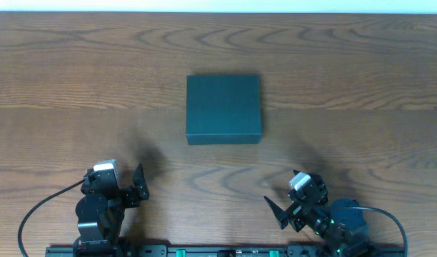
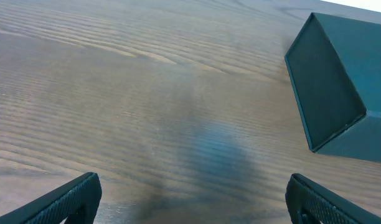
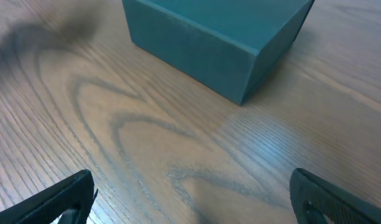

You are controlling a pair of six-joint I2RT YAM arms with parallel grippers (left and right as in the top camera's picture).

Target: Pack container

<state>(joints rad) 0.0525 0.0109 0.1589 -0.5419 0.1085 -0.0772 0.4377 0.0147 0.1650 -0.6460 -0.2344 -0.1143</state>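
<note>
Overhead view: the container (image 1: 223, 108) is lying flat on the wooden desk (image 1: 361, 86), its dark teal top face showing smooth and unbroken. The left gripper (image 1: 141, 183) and the right gripper (image 1: 280, 191) are both sitting low beside their arm bases and pointing out over the desk. Relative to the left gripper, the container is lying ahead and off to its right, well apart from the fingertips. Relative to the right gripper, it is lying ahead and off to its left, likewise well apart. Neither gripper is touching the container.

Left wrist view: the two dark fingers (image 2: 72, 200) of the left gripper are showing at the lower corners, spread wide with bare desk between them, so this gripper is standing open and gripping nothing. One corner of the container is appearing ahead of the right-hand finger, with a side wall facing the camera. A soft shadow is falling on the wood straight ahead of the gripper.

Right wrist view: the fingers (image 3: 60, 199) of the right gripper are likewise spread to the lower corners, so this gripper is also standing open and gripping nothing. The container is sitting ahead of it and slightly to its left, one vertical edge turned toward the gripper and its base resting on the desk.
</note>
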